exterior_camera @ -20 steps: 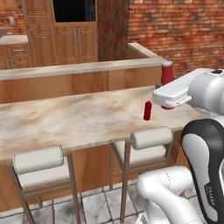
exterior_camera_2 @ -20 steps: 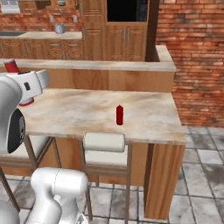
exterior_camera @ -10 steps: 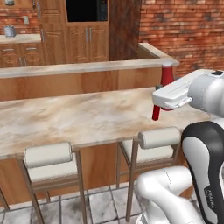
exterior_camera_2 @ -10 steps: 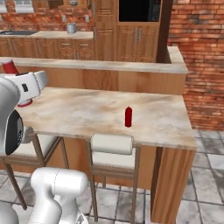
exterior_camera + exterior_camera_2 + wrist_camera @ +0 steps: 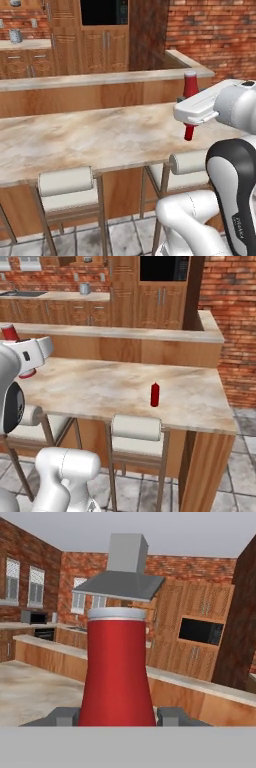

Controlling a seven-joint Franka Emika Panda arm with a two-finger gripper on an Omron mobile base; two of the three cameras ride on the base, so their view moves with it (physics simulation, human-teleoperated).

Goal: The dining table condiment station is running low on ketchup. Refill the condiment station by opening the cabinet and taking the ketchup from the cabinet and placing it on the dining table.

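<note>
My gripper point(image 5: 117, 714) is shut on the ketchup point(image 5: 117, 667), a red bottle with a pale grey cap that stands upright between the fingers. The ketchup top point(image 5: 190, 82) sticks up above my hand point(image 5: 196, 107), held over the right part of the dining table point(image 5: 90, 140). From the other side the ketchup point(image 5: 9, 333) and gripper point(image 5: 22, 358) hang over the table's left part point(image 5: 100, 383). The wall cabinet is in view.
A second small red bottle point(image 5: 155, 394) stands on the marble top, partly behind my hand point(image 5: 189, 132). Cushioned stools point(image 5: 65, 182) point(image 5: 136, 428) line the front edge. A raised wooden ledge point(image 5: 100, 80) runs along the back. A brick wall point(image 5: 230, 316) stands at the right.
The whole picture has shifted as the base drove, so the table and stools sit further right in both views. The gripper has kept hold of the ketchup throughout.
</note>
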